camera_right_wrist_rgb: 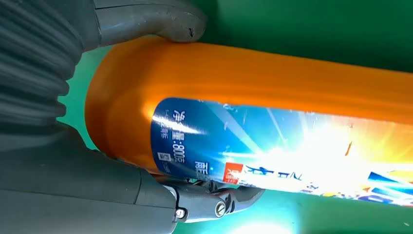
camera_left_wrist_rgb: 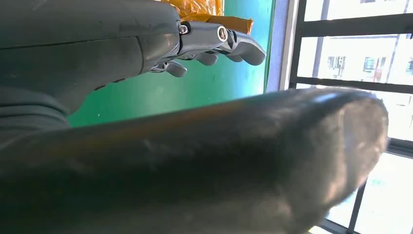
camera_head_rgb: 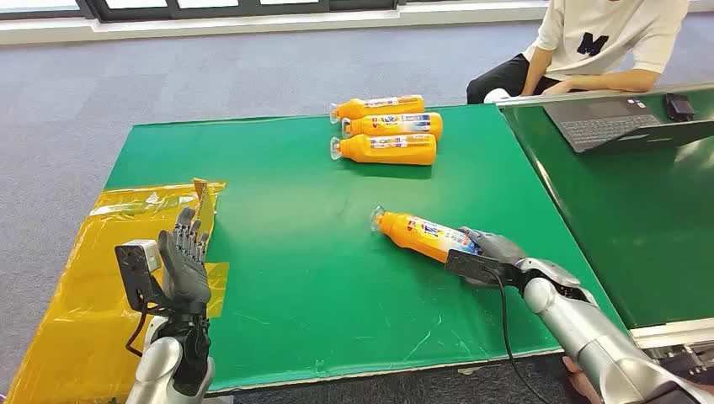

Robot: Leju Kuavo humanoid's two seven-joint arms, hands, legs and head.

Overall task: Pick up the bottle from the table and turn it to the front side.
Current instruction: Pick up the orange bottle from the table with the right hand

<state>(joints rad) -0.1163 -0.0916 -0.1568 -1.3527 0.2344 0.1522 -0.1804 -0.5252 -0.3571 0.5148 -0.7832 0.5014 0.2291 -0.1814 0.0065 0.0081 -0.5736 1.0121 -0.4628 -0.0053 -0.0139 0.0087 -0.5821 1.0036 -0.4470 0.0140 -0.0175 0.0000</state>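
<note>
Right robot hand grips your bottle at its base; it lies on the counter, neck pointing up-left. Left robot hand hovers open, well apart.

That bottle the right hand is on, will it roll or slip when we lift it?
The bottle lies on its side and is round, so it would likely roll if released. Its glossy label may be slippery under the right hand, whose thumb and fingers grip near the base, so the neck end may sag.
</note>
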